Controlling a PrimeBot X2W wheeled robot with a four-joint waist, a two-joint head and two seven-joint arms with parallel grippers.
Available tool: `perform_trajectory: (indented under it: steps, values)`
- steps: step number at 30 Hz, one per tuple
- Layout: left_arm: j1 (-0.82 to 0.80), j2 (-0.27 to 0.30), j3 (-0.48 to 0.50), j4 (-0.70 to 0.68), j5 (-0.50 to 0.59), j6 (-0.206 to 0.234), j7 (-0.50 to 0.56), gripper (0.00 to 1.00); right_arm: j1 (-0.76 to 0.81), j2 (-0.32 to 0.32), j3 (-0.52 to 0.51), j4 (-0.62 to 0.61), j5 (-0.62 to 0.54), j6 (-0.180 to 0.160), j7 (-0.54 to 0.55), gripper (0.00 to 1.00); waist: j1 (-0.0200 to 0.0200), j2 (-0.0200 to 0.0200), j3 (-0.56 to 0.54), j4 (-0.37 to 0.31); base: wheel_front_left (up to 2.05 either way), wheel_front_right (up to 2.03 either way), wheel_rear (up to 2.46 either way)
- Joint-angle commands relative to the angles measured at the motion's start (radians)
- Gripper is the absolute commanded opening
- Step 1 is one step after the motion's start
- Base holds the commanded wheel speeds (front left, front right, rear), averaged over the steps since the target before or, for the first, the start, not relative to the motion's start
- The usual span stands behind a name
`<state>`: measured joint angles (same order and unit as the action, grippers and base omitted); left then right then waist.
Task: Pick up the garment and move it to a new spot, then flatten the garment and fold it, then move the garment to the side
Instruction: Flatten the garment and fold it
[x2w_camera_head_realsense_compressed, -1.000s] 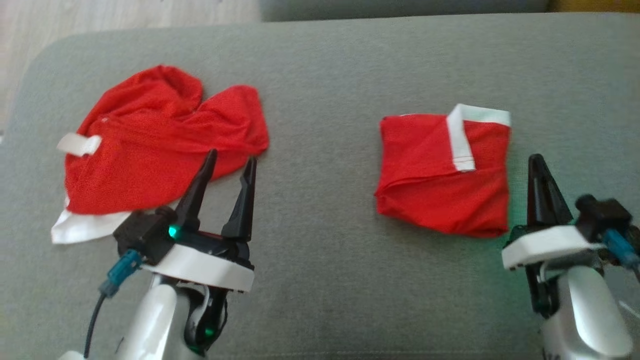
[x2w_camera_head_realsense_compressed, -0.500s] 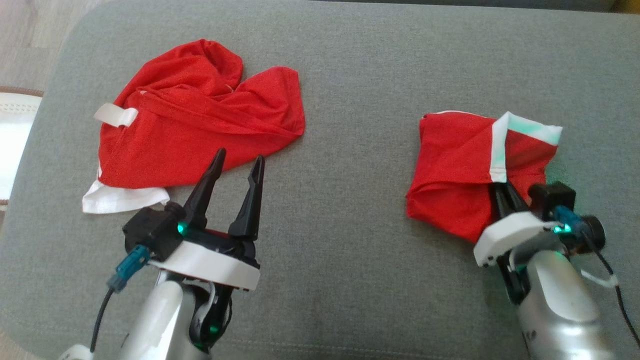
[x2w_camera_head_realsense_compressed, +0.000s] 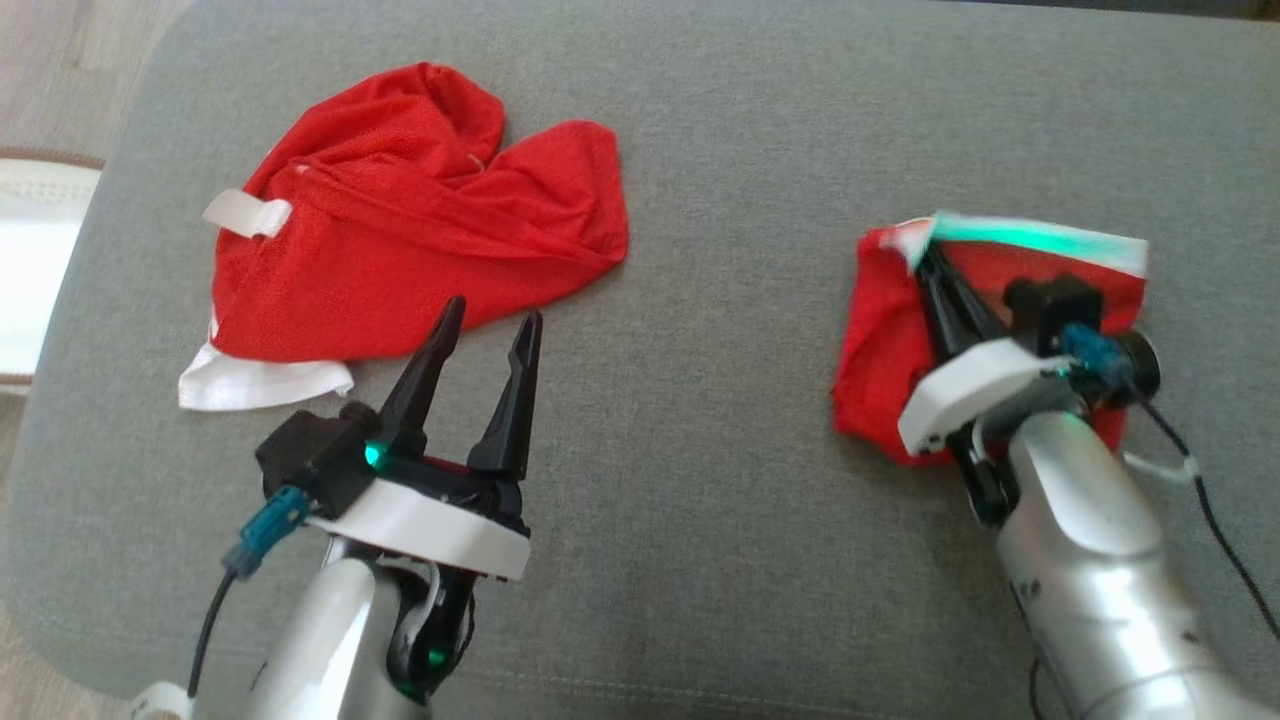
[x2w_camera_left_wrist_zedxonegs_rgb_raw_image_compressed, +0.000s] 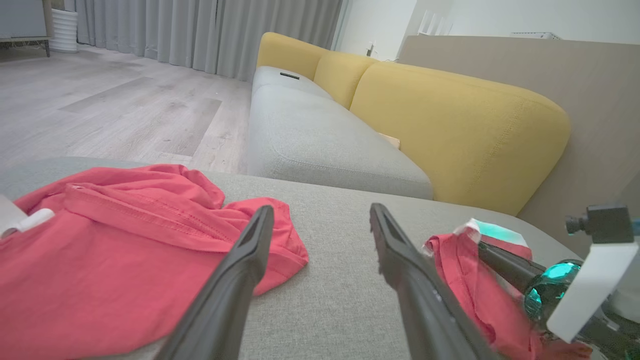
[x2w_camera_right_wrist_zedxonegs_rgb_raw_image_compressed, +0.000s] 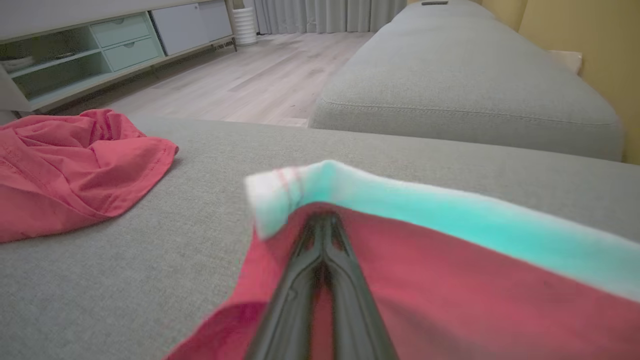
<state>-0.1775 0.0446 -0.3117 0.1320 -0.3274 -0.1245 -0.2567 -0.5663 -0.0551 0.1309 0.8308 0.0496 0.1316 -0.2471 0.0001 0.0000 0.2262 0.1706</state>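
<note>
A folded red garment (x2w_camera_head_realsense_compressed: 872, 340) with a white band (x2w_camera_head_realsense_compressed: 1040, 240) lies on the right of the grey cushion (x2w_camera_head_realsense_compressed: 720, 450). My right gripper (x2w_camera_head_realsense_compressed: 926, 252) is shut and lies on top of it, its tips pushed under the lifted white band; nothing shows between its fingers. The right wrist view has the same garment (x2w_camera_right_wrist_zedxonegs_rgb_raw_image_compressed: 450, 280), with the gripper (x2w_camera_right_wrist_zedxonegs_rgb_raw_image_compressed: 322, 217) nosing into the band's fold. A second, crumpled red garment (x2w_camera_head_realsense_compressed: 400, 240) lies at the left. My left gripper (x2w_camera_head_realsense_compressed: 492, 310) is open just short of its near edge, holding nothing.
A white object (x2w_camera_head_realsense_compressed: 30, 260) stands on the floor past the cushion's left edge. Beyond the cushion are another grey seat (x2w_camera_left_wrist_zedxonegs_rgb_raw_image_compressed: 310, 140) and a yellow sofa back (x2w_camera_left_wrist_zedxonegs_rgb_raw_image_compressed: 450, 125). A low cabinet (x2w_camera_right_wrist_zedxonegs_rgb_raw_image_compressed: 100, 50) lines the far wall.
The head camera has shifted. My shut right gripper has gone forward from beside the folded garment onto it, pushing the white band flap up and away. The left gripper has moved only slightly.
</note>
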Motion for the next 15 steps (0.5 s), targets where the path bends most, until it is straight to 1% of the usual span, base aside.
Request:
perform_trajectory:
  steps: [1, 6, 10, 15]
  values:
    - [-0.05, 0.006, 0.027, -0.032, -0.003, -0.006, -0.005, 1.0, -0.055, 0.005, 0.031, -0.01, 0.011, -0.001, -0.006, 0.0, -0.0001, 0.0, 0.011, 0.01, 0.0, 0.0, 0.0]
    - [-0.052, 0.006, 0.021, -0.029, -0.007, -0.006, -0.005, 1.0, -0.118, 0.005, 0.06, 0.062, 0.032, -0.001, -0.008, 0.0, -0.0001, 0.0, 0.023, 0.023, 0.0, 0.0, 0.0]
    - [-0.056, 0.006, 0.022, -0.024, -0.007, -0.006, -0.005, 1.0, -0.137, 0.005, 0.095, 0.146, 0.043, -0.001, 0.018, 0.0, -0.0001, 0.0, 0.023, 0.027, 0.0, 0.0, 0.0]
    - [-0.057, 0.006, 0.038, -0.022, 0.0, -0.006, -0.005, 1.0, -0.145, 0.005, 0.129, 0.203, 0.104, -0.001, 0.027, 0.0, -0.0001, 0.0, 0.004, 0.008, 0.0, 0.0, 0.0]
